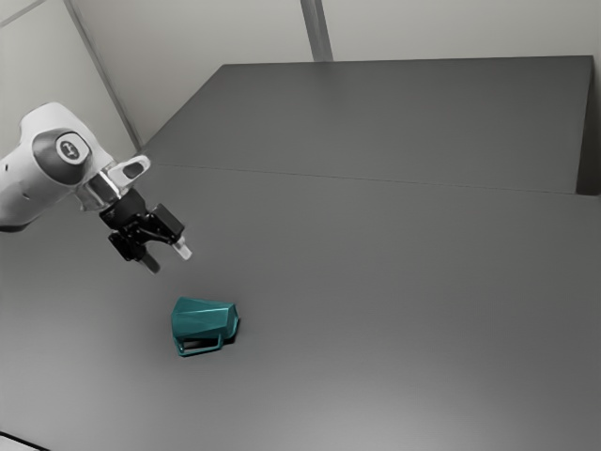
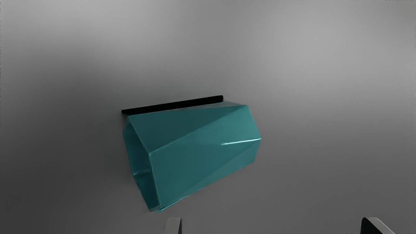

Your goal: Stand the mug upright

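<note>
My gripper [image 1: 169, 259] hangs above the table in the exterior view, its two fingers spread with nothing between them. A teal faceted mug [image 1: 203, 319] lies on its side just beyond the fingertips, lower in that view, its handle toward the view's bottom edge. In the wrist view the mug [image 2: 201, 146] shows its open mouth at one end and its narrower base at the other. The gripper [image 2: 271, 226] has its tips wide apart there, neither touching the mug. The handle is mostly hidden behind the mug's body in the wrist view.
The grey table [image 1: 376, 282] extends toward the exterior view's right. A dark raised edge [image 1: 588, 141] stands at its far right, and pale walls [image 1: 451, 28] rise behind it.
</note>
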Action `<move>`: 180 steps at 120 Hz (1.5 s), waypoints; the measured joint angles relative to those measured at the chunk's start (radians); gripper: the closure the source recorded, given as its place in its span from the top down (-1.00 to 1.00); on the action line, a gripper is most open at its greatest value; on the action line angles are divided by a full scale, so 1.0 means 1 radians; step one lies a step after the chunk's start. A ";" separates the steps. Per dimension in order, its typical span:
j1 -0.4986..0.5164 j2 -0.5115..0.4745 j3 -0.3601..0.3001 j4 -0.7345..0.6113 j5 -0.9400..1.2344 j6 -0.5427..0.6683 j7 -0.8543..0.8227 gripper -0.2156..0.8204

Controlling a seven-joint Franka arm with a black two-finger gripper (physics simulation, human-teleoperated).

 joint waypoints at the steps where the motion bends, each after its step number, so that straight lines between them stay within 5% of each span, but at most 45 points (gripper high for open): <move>1: 0.005 0.002 0.000 -0.002 -0.004 0.001 0.007 0.58; 87: 0.277 0.165 0.001 -0.138 -0.344 0.017 0.431 0.58; 135: 0.154 0.196 -0.010 -0.164 -0.450 -0.001 0.535 0.57; 180: 0.176 0.216 -0.011 -0.173 -0.484 -0.007 0.601 -0.48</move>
